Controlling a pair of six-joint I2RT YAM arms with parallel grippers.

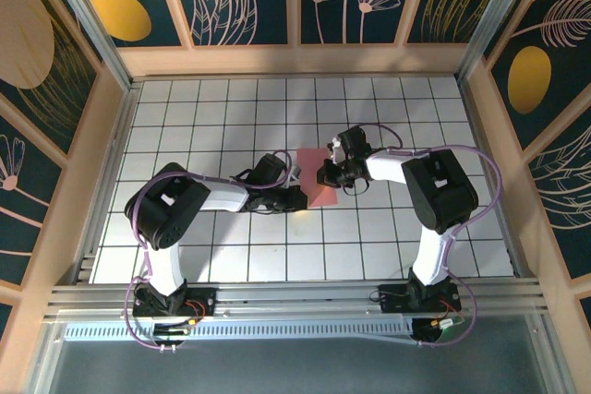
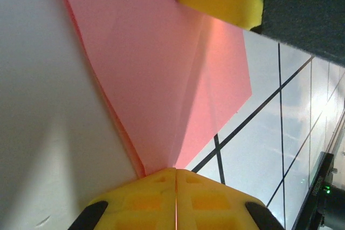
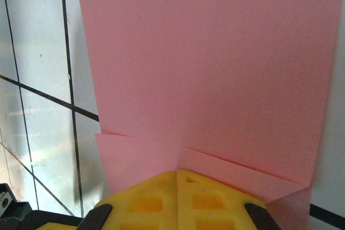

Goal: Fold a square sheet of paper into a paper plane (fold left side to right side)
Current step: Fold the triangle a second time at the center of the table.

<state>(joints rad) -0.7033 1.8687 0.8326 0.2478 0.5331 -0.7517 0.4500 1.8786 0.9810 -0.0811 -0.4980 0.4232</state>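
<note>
White grid-tiled table [image 1: 231, 117], thin salmon-pink square sheet of paper [image 1: 316, 193] mid-fold.
My left gripper [image 2: 176, 173] clamps its corner, my right gripper [image 3: 178, 173], closed, presses it; next, flatten the crease.

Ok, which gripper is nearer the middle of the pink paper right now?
Right. The right gripper sits over the pink paper, its tips on the sheet; the left gripper is at the paper's near left corner.
</note>
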